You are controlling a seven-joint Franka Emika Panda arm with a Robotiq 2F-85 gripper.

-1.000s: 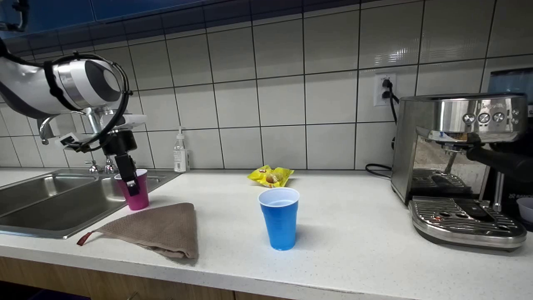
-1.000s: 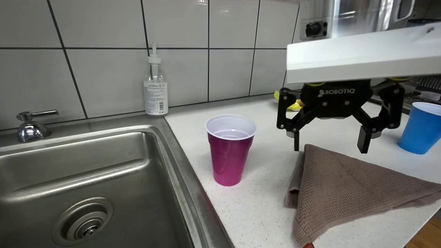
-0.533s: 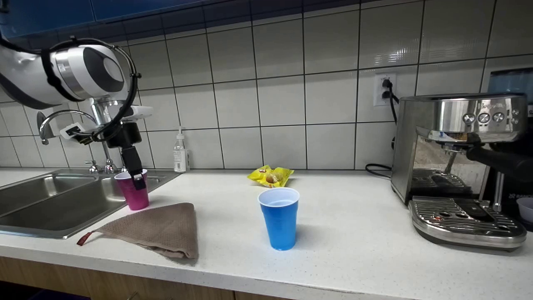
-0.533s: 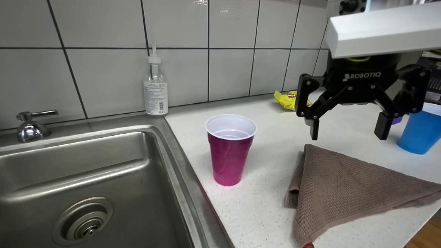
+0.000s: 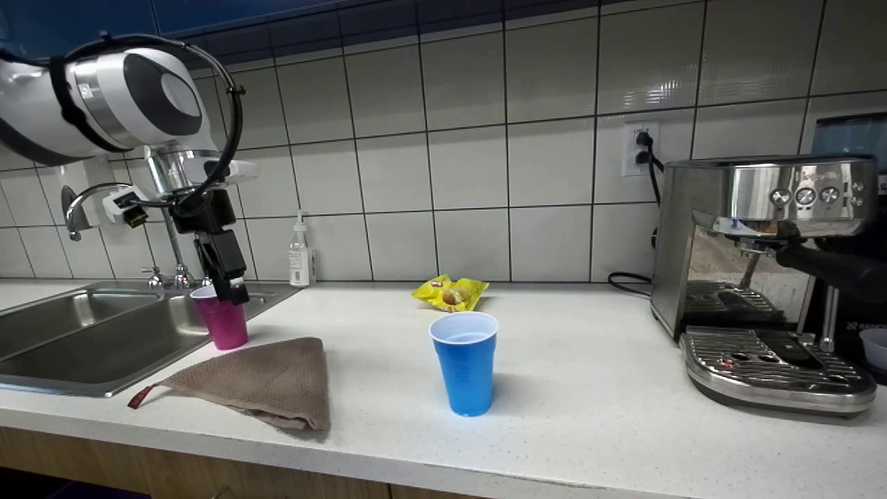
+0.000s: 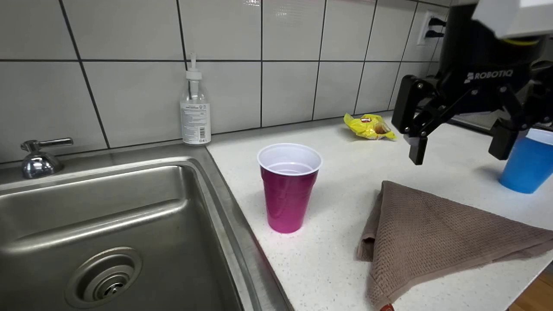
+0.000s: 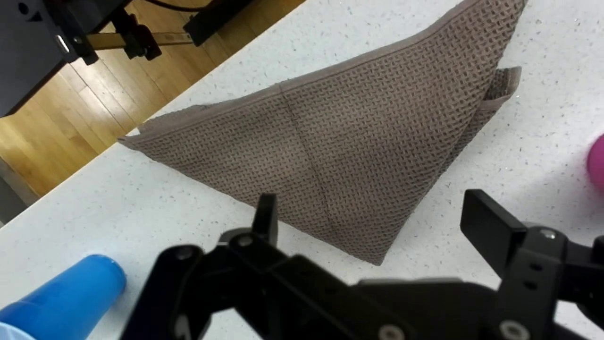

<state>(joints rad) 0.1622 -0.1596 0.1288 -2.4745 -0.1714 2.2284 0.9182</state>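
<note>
My gripper [image 7: 370, 203] is open with nothing between its fingers. In an exterior view the gripper [image 6: 458, 157] hangs above the counter, over the far side of a folded brown cloth [image 6: 440, 237]. In the wrist view a corner of the cloth [image 7: 330, 141] points between the fingers, below them and apart. A magenta cup [image 6: 288, 198] stands upright beside the sink. In an exterior view the fingers [image 5: 232, 298] partly cover the magenta cup [image 5: 229, 329]. A blue cup [image 5: 468, 374] stands upright on the other side of the cloth; it also shows in the wrist view [image 7: 71, 297].
A steel sink [image 6: 224, 242] with a faucet lies beside the magenta cup. A pump bottle [image 6: 195, 121] stands at the tiled wall. A yellow packet [image 5: 450, 293] lies near the wall. A coffee machine [image 5: 769, 277] stands at the far end of the white counter [image 5: 589, 416].
My gripper has risen and moved away from the sink side, towards the blue cup's side, staying open. The cups, cloth and packet have not moved.
</note>
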